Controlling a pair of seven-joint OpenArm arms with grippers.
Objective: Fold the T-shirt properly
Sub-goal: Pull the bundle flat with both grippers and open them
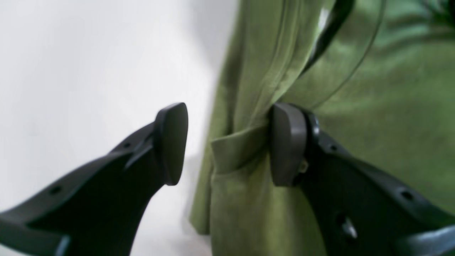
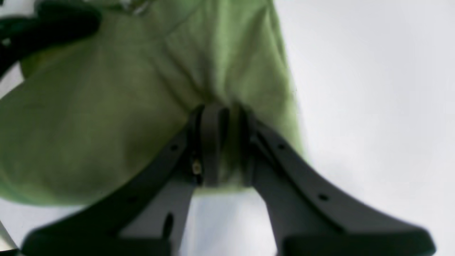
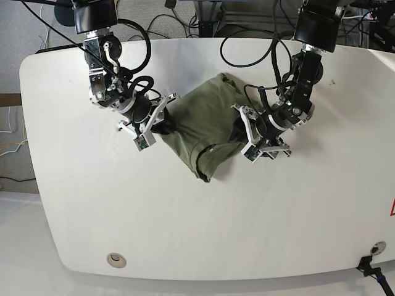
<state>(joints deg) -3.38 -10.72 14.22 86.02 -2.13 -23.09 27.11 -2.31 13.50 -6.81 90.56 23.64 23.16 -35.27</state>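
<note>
Table: big white rounded table [image 3: 185, 228], grey floor and a tangle of black cables [image 3: 247, 37] past its far edge.
Shirt: the olive shirt [image 3: 207, 120] sits bunched up around the middle of the table, a bit toward the far side, with one corner drooping down toward the near edge.
Shirt shape: pretty rumpled, folds running every which way, a hem edge showing along the lower part.
Right gripper: right gripper [image 2: 222, 145] is at the shirt's left edge in the base view, fingers pinched together with green cloth squeezed between them. Wrist cam shows the fabric fanning out up and away from the pinch.
Left gripper: left gripper [image 1: 227, 144] is at the shirt's right edge in the base view, fingers spread wide apart. One pad [image 1: 288, 144] is pressed against a folded flap of the shirt, the other pad [image 1: 172, 142] hangs over bare table, not touching cloth.
Seam: a thin dark seam [image 1: 330, 32] runs across the shirt above the left gripper in the wrist cam.
Blur: both wrist views are soft, so fine stitching is hard to make out.
</note>
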